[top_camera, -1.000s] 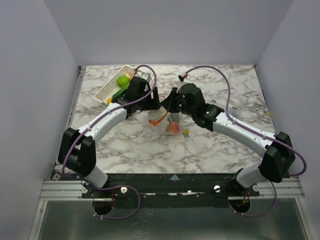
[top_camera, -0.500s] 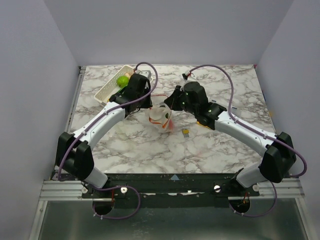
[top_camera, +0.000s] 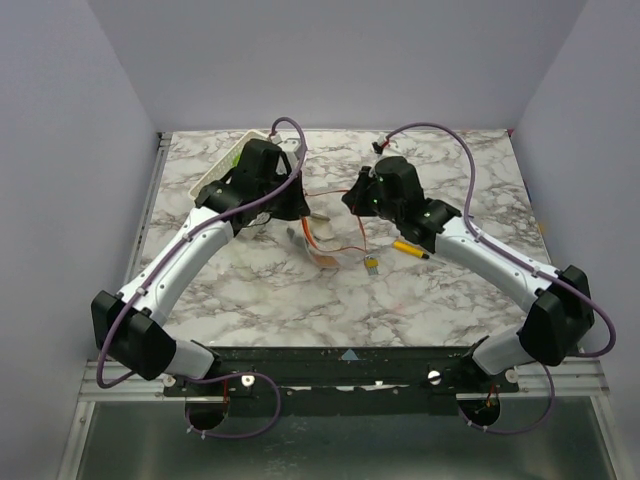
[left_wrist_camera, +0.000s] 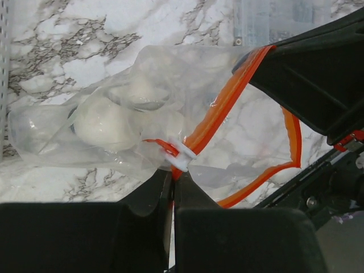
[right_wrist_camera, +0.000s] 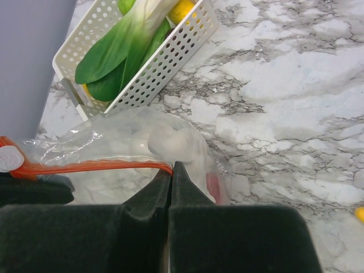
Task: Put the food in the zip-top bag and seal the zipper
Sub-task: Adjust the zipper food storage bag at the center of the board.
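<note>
A: While both arms grip the zip-top bag (top_camera: 316, 238), how does the zipper (left_wrist_camera: 227, 102) lie relative to the jaws?

B: Its long axis runs left-right, from left jaws to right jaws, pulled nearly straight. The left jaws are clamped on it right at the white slider (left_wrist_camera: 181, 160). The right jaws are pinched together on the strip further along, well apart from the left. The bag body hangs under the strip near the middle of the desk (top_camera: 450, 300). Can't tell if it touches.

A: Contents?

B: 2 pale round pieces of food (left_wrist_camera: 105, 122) are inside. A leafy green vegetable (right_wrist_camera: 114, 54) and a yellow piece (right_wrist_camera: 182, 8) sit in the basket (right_wrist_camera: 170, 60).

A: Sealed?

B: Not by my read. The 2nd lip bows off as a loose orange loop near the right jaws, so the mouth looks open there. The slider is at the left arm's end, so the left arm is better placed to run it along that axis toward the right jaws.

A: Delta vs 1 s ago?

B: The jaws were close together, well above the desk, with an orange piece showing in the bag. Now they're spread and further from the bases, with the strip stretched. The yellow marker (top_camera: 410, 247) is uncovered, and the left arm hides most of the basket in top view.
</note>
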Tool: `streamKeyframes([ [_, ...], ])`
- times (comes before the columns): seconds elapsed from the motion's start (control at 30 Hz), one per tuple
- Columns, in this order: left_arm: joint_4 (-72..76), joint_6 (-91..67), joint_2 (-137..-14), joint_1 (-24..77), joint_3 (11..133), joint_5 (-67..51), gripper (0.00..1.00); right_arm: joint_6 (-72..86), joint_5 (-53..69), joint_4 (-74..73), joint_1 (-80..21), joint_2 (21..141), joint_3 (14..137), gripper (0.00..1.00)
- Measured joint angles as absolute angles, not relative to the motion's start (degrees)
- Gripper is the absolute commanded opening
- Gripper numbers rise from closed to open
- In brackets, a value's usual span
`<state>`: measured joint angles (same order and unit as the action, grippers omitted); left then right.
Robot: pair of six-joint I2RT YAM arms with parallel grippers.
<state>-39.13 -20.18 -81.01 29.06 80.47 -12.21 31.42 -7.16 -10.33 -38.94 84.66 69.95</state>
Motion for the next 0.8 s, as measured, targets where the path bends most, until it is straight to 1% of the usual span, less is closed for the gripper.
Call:
streamKeyframes([
  [0.13, -36.25, -22.5, -79.05, 27.44, 78.06, -17.8, 0.0, 30.37, -7.42, -12.53, -39.0, 83.24, 70.24, 0.01],
  [0.33, -24.82, -33.45, -78.89, 21.74, 74.81, -35.22, 0.0, 28.82, -8.25, -15.31, -39.0, 79.07, 71.4, 0.01],
  [0.37, -23.79, -34.5, -79.18, 21.45, 74.72, -36.67, 0.02, 28.53, -8.69, -15.73, -39.0, 78.32, 71.64, 0.01],
  [0.5, -18.98, -38.94, -82.63, 20.99, 75.37, -41.89, 0.14, 27.75, -11.25, -16.45, -38.98, 76.31, 71.72, 0.01],
  [0.57, -18.48, -39.57, -84.42, 21.08, 75.96, -42.92, 0.17, 27.4, -12.49, -16.45, -38.98, 76.51, 71.66, 0.01],
  [0.6, -18.55, -39.64, -85.23, 21.06, 76.25, -43.05, 0.16, 27.35, -13.04, -16.4, -38.98, 76.73, 71.42, 0.01],
  [0.67, -19.51, -39.11, -86.39, 20.95, 77.01, -42.72, 0.07, 27.31, -14.0, -16.38, -38.98, 77.19, 70.85, 0.01],
  [0.7, -20.1, -38.72, -86.61, 20.93, 77.36, -42.37, 0.04, 27.27, -14.33, -16.4, -38.98, 77.67, 70.81, 0.01],
  [0.77, -21.58, -37.89, -86.87, 20.6, 78.63, -41.95, 0.06, 26.89, -14.7, -16.16, -38.98, 79.09, 70.96, 0.01],
  [0.8, -22.13, -37.63, -87.05, 20.49, 79.44, -41.89, 0.09, 26.74, -14.94, -16.25, -38.98, 79.99, 71.31, 0.01],
])
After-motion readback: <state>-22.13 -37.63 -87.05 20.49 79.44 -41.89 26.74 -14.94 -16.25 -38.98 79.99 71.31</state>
